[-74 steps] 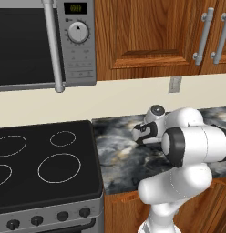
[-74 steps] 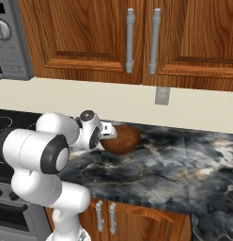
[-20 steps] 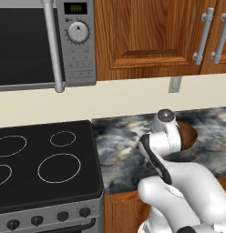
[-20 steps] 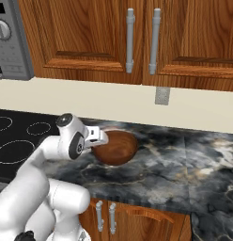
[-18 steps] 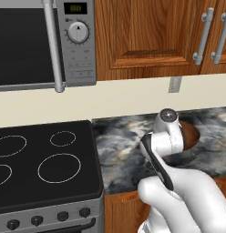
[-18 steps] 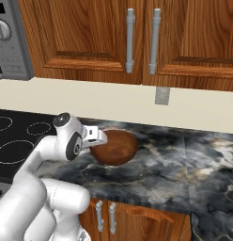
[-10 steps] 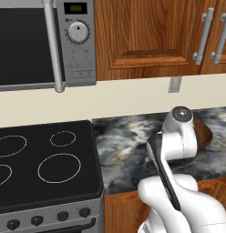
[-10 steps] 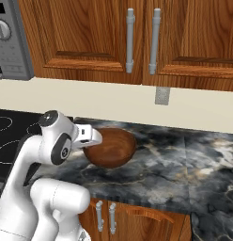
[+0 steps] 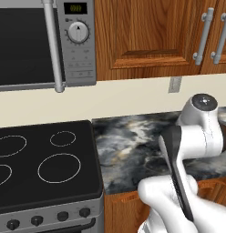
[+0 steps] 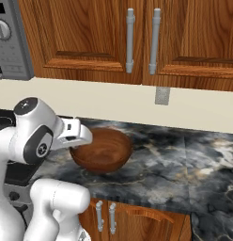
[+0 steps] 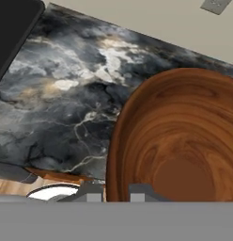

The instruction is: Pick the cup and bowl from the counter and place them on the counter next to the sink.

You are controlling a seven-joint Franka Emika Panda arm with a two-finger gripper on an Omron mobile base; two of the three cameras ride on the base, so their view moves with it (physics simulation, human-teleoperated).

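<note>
1. Stovetop (image 9: 42, 164) sitting at the worktop's left end, unchanged.
2. Gripper (image 11: 114, 192) pinching narrow on the bowl (image 10: 103, 150) rim; bowl looking higher and bigger than half a second ago.
3. Bowl hanging above the counter (image 10: 184, 160) mid-depth; lift underway, carry toward the sink next.

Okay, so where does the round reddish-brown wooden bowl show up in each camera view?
Left base view: a brown sliver of the round reddish-brown wooden bowl at the right edge, behind the white arm.
Right base view: centre-left, above the dark marbled counter, the gripper at its left rim.
Hand view: right half, seen from above, the gripper straddling its near rim.
Shared landmark: the grey wall outlet on the cream backsplash.
</note>
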